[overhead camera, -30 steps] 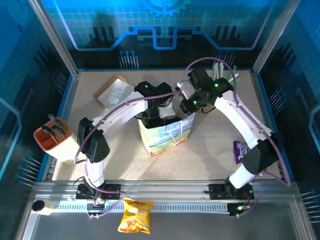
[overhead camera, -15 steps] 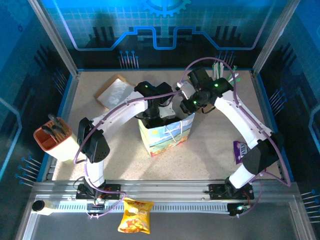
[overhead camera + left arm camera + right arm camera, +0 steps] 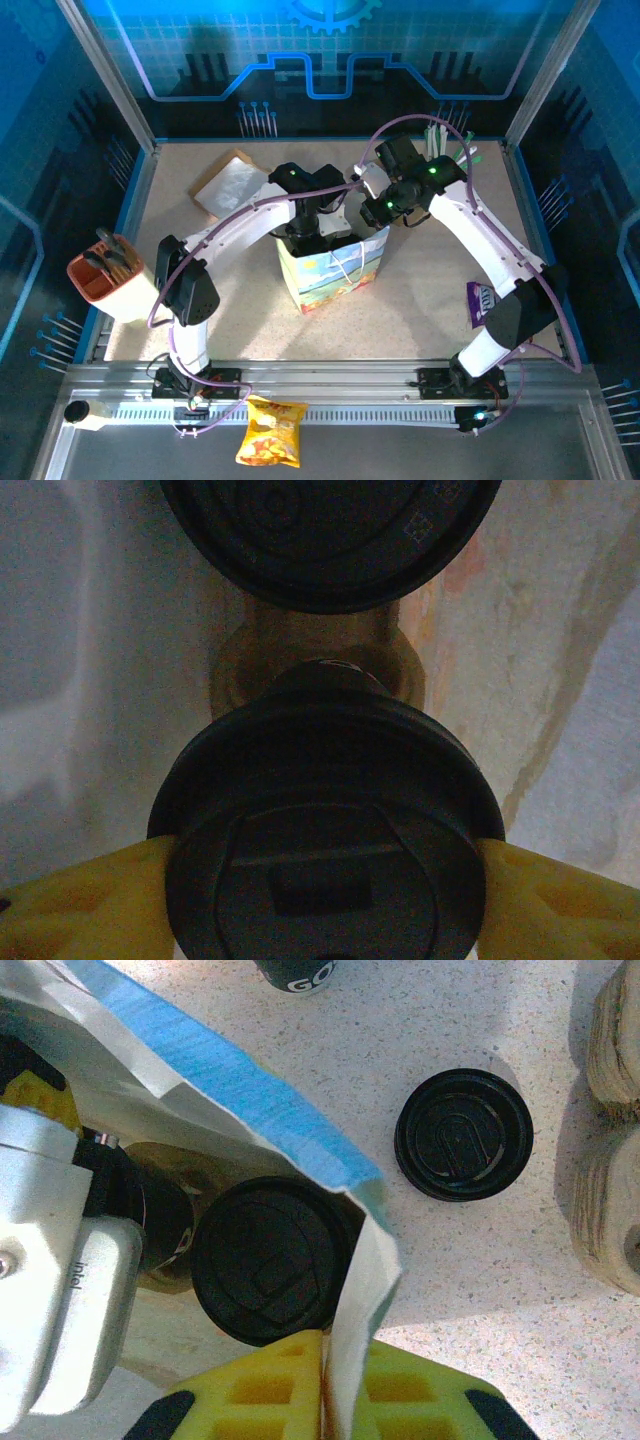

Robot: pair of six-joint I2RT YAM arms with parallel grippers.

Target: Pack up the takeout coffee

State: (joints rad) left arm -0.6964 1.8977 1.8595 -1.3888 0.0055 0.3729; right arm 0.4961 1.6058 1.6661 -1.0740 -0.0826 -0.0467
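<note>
— Well, the left gripper (image 3: 325,865)?
— Clamped on the takeout coffee (image 3: 325,800) at six o'clock, inside the paper bag (image 3: 330,275); second black lid (image 3: 330,530) beyond, at twelve.
— Right gripper (image 3: 345,1385)?
— Nearly shut on the bag's rim; tabletop lid (image 3: 463,1135) at two o'clock.

Inside the paper bag (image 3: 330,278) we see little spare room: the left gripper (image 3: 325,885) clasps the takeout coffee (image 3: 325,800), a second lidded cup (image 3: 330,530) sits just beyond, and the right gripper (image 3: 325,1388) straddles the bag's wall. Bare table (image 3: 420,312) lies between bag and near edge.
</note>
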